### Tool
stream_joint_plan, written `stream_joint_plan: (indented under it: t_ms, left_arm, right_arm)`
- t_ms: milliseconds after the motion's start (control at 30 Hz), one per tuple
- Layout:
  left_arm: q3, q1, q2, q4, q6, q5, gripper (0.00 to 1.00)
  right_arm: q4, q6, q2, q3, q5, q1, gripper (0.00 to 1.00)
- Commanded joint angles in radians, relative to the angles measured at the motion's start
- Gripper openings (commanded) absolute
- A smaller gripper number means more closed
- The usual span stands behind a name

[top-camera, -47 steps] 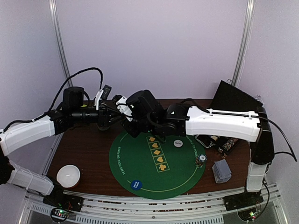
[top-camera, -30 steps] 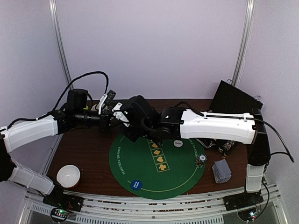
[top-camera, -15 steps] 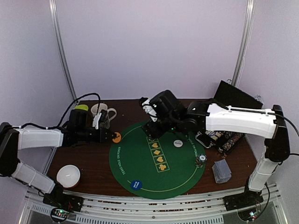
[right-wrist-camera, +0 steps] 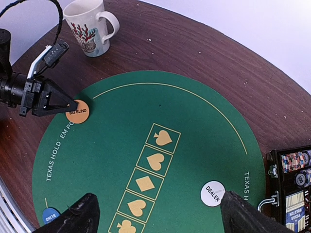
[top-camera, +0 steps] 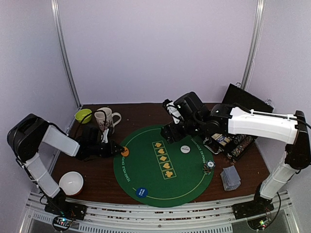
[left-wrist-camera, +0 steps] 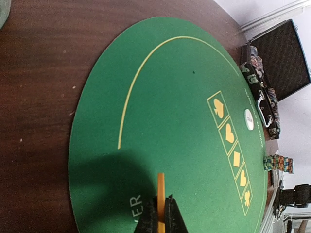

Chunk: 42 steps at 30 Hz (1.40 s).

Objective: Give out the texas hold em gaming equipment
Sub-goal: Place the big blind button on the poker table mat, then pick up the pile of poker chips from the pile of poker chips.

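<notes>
The green round poker mat lies mid-table. My left gripper is shut on the orange BIG BLIND button disc at the mat's left edge. The disc shows edge-on between the fingers and flat from above; whether it touches the mat I cannot tell. My right gripper hangs open and empty over the mat's far side, its fingers wide apart. A white DEALER disc and a blue disc lie on the mat. A striped chip stack stands at the mat's right edge, with grey-backed cards beside it.
An open black case with chips sits at the right. A patterned mug and a green bowl stand at the back left. A white bowl is at the front left.
The two grippers met at the back centre with the orange disc. The right gripper opened and drew back right. The left arm carried the disc down to the mat's left edge.
</notes>
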Motion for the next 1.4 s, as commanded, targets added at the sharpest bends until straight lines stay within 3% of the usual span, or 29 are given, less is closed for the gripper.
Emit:
stream_joint_plan:
  t_ms: [0,133,333,400,600,733,933,1267,1367]
  left_arm:
    - [0.022,-0.003,0.054,0.051,-0.054,-0.019,0.07]
    - [0.088,-0.008,0.039,-0.179,0.003,-0.187,0.37]
    - [0.130,-0.015,-0.051,-0.358,0.088,-0.339,0.60]
    - [0.149,-0.028,-0.085,-0.398,0.110,-0.377,0.68]
    - [0.221,-0.062,-0.193,-0.505,0.166,-0.440,0.96]
    - [0.278,-0.076,-0.270,-0.544,0.223,-0.464,0.98]
    - [0.321,-0.076,-0.334,-0.544,0.299,-0.492,0.98]
    - [0.301,-0.075,-0.327,-0.550,0.315,-0.458,0.98]
    - [0.304,-0.076,-0.320,-0.549,0.319,-0.455,0.98]
  right_arm:
    - [0.005,0.029,-0.037,-0.011,-0.001,-0.013,0.89]
    - [-0.047,0.055,-0.029,0.026,-0.003,-0.033,0.91]
    - [-0.267,0.133,0.018,0.186,0.043,-0.077,0.96]
    - [-0.391,0.174,0.040,0.250,0.075,-0.100,1.00]
    - [-0.776,0.321,0.094,0.341,0.119,-0.157,1.00]
    - [-0.884,0.391,0.083,0.223,0.024,-0.164,1.00]
    - [-0.778,0.435,0.037,0.023,-0.100,-0.163,1.00]
    - [-0.702,0.453,0.059,-0.116,-0.071,-0.169,1.00]
    - [-0.657,0.443,0.067,-0.143,-0.101,-0.171,0.91]
